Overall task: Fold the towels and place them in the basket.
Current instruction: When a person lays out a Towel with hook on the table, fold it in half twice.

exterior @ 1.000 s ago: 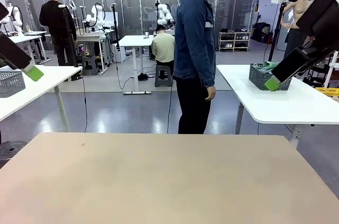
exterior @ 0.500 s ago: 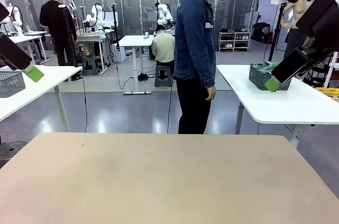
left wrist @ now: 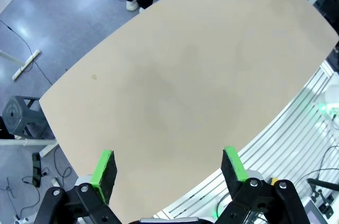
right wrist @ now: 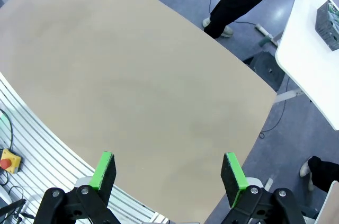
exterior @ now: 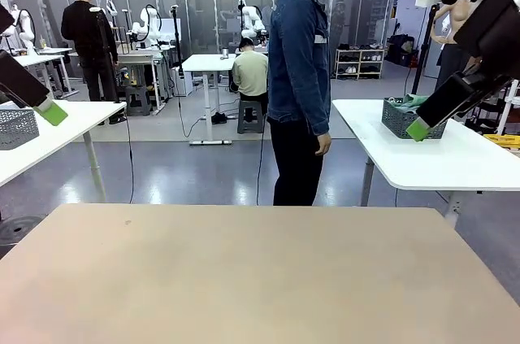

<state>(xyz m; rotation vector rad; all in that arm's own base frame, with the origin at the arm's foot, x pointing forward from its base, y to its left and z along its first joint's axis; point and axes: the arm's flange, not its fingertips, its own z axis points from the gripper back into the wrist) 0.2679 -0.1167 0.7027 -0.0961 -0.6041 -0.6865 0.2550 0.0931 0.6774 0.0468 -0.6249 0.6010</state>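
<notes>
Nothing moves. Across the last second the scene holds exactly as it is: both arms hang high and wide of the bench (exterior: 260, 279), and its beige top lies bare beneath them.

The left hand (left wrist: 168, 167) looks down at the bench at a slant, its green pads spread as wide as they go, and there's nothing between them. The right hand (right wrist: 168, 173) is the same: fully spread, gripping nothing, poised well above the surface.

And the goods? A dark mesh basket (exterior: 398, 123) sits on a white side table (exterior: 439, 165) off to the robot's right, well apart from the bench, with greenish cloth (exterior: 413, 102) piled in it, most likely the towels. From the right wrist camera, that basket sits at the table's edge, far out of reach. A second grey basket (exterior: 16, 127) sits on another table at the left; whether it plays any part, one cannot tell.

The person (exterior: 299, 76) stands just beyond the far edge of the bench, turned side-on toward the right-hand table and not shifting a step.

So the robot is waiting. By the look of it, folding cannot begin until towels reach the bench, and that seems to fall to the person.
</notes>
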